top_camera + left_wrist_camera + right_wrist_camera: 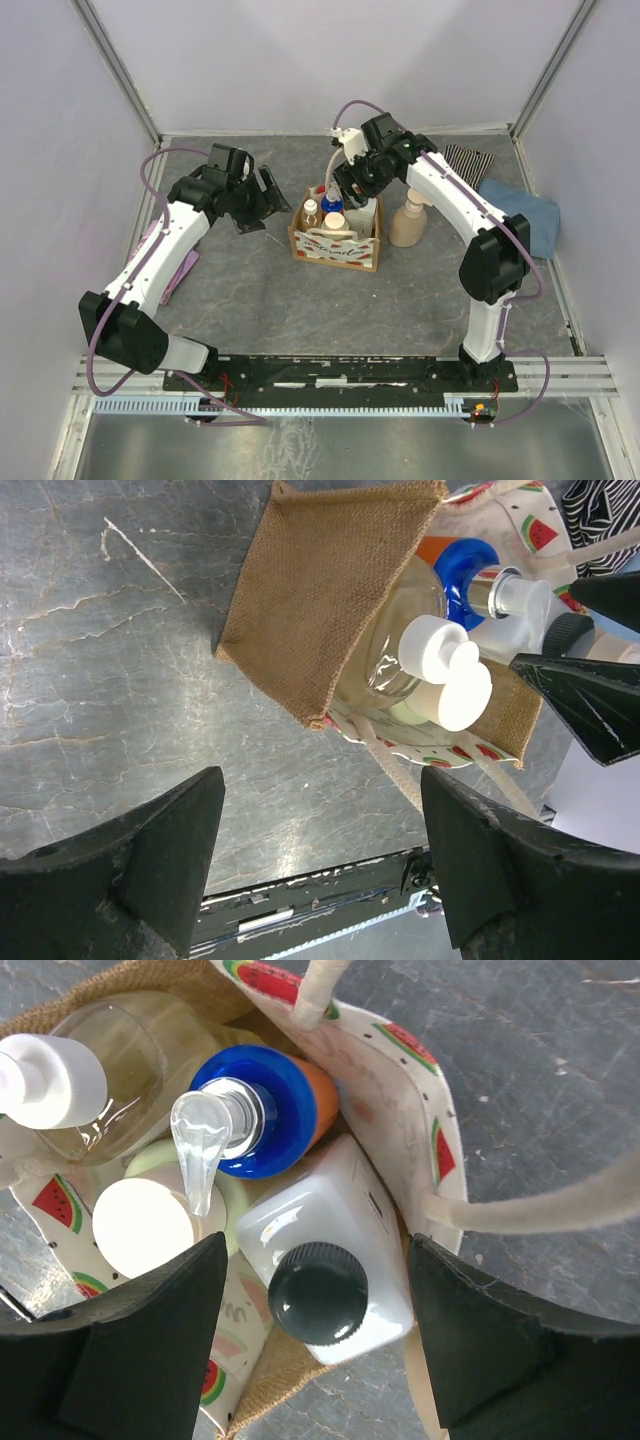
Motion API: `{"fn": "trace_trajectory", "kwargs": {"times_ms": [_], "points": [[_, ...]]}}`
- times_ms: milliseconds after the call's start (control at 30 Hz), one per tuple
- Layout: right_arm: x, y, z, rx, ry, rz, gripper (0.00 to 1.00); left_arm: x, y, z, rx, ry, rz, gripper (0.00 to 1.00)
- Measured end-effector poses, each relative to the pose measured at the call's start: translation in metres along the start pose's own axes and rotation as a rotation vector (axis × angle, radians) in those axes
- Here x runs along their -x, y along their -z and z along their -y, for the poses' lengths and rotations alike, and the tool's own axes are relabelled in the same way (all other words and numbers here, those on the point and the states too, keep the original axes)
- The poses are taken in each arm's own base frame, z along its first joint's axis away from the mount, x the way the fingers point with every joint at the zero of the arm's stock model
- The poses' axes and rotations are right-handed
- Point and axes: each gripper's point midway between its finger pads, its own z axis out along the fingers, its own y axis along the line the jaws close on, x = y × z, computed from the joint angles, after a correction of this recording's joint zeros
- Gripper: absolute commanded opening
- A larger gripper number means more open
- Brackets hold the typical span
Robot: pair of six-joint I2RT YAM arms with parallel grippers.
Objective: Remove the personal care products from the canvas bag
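Observation:
The canvas bag (pixel 350 250), cream with a watermelon print, stands mid-table and holds several bottles. In the right wrist view I see a white square bottle with a black cap (pixel 330 1260), an orange bottle with a blue pump (pixel 265 1100), a clear bottle with a white pump (pixel 110 1070) and a white-capped bottle (pixel 140 1225). My right gripper (pixel 315 1260) is open just above the bag (pixel 400 1090), its fingers on either side of the black-capped bottle. It also shows in the top view (pixel 352 190). A beige pump bottle (pixel 408 222) stands on the table right of the bag. My left gripper (pixel 262 203) is open and empty left of the bag (pixel 320 600).
A pink folded cloth (pixel 178 272) lies at the left edge under my left arm. A blue cloth (pixel 525 215) and a striped cloth (pixel 468 158) lie at the back right. White walls with metal posts close in the table on three sides.

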Motion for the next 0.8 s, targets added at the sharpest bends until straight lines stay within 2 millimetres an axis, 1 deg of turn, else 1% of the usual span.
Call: {"fn": "trace_trajectory", "kwargs": {"times_ms": [100, 233, 533, 600, 667, 800], "points": [[-0.006, -0.008, -0.003, 0.029, -0.002, -0.021, 0.74, -0.003, -0.003, -0.003, 0.007, 0.002, -0.009, 0.85], [-0.012, -0.012, -0.005, 0.041, 0.001, -0.035, 0.67, -0.005, -0.004, -0.004, 0.009, 0.003, -0.014, 0.85], [-0.025, -0.014, -0.002, 0.033, 0.015, -0.063, 0.67, -0.011, -0.007, -0.006, 0.004, 0.006, -0.039, 0.85], [-0.027, -0.013, -0.002, 0.029, 0.017, -0.075, 0.64, -0.012, -0.008, -0.007, 0.005, 0.006, -0.041, 0.85], [-0.029, -0.013, -0.001, 0.025, 0.018, -0.081, 0.56, -0.012, -0.008, -0.007, 0.004, 0.006, -0.042, 0.85], [-0.031, -0.011, 0.0, 0.011, 0.004, -0.094, 0.49, -0.012, -0.008, -0.007, 0.003, 0.006, -0.041, 0.85]]}}
